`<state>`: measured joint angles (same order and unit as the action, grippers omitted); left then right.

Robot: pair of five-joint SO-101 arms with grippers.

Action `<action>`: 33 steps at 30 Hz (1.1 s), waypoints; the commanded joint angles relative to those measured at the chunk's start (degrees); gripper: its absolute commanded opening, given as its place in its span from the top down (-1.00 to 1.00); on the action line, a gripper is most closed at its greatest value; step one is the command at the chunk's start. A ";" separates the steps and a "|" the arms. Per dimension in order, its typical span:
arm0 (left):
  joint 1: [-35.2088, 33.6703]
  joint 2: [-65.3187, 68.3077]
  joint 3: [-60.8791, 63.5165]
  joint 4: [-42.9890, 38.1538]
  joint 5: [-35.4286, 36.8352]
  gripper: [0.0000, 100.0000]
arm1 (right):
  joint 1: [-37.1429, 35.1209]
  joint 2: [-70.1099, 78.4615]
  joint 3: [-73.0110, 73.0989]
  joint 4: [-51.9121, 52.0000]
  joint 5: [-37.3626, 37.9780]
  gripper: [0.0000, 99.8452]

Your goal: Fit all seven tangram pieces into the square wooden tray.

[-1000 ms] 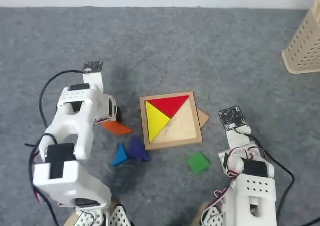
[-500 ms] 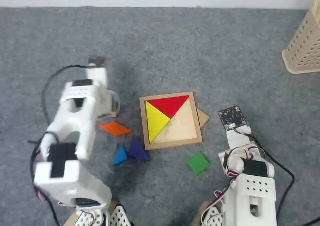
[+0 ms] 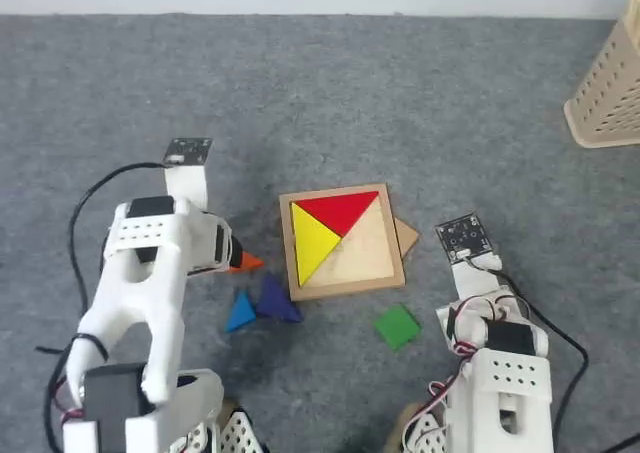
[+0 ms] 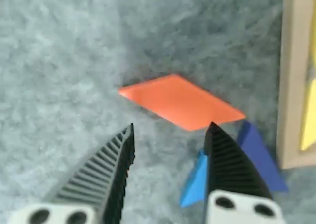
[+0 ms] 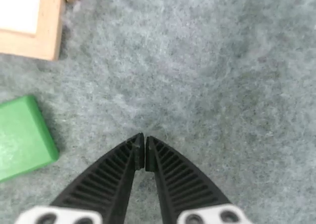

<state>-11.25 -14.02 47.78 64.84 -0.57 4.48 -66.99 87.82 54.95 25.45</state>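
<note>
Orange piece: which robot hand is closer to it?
Left. The left hand is open just beside the orange piece; the right hand is shut by the green square, to the right of the wooden tray.

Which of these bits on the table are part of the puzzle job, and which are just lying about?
Part of the job: wooden tray, red triangle and yellow triangle inside it, orange piece, light blue triangle, dark blue triangle, green square, tan piece at the tray's edge.
Just lying about: perforated beige basket.
</note>
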 commanded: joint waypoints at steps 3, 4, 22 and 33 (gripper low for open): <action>0.18 -0.44 -0.04 -1.32 -0.70 0.56 | -0.66 -1.63 -0.35 0.84 0.62 0.99; 0.26 1.23 -0.22 -2.46 -0.62 0.56 | -0.66 -1.63 -0.35 0.84 0.62 0.99; -3.34 22.07 -20.09 -3.78 -0.62 0.61 | -0.66 -1.63 -0.35 0.84 0.62 0.99; -2.81 12.84 -26.24 8.62 -5.10 0.61 | -0.66 -1.63 -0.35 0.84 0.62 0.99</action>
<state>-14.59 7.60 22.90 70.64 -1.98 4.31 -66.99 87.82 54.95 25.63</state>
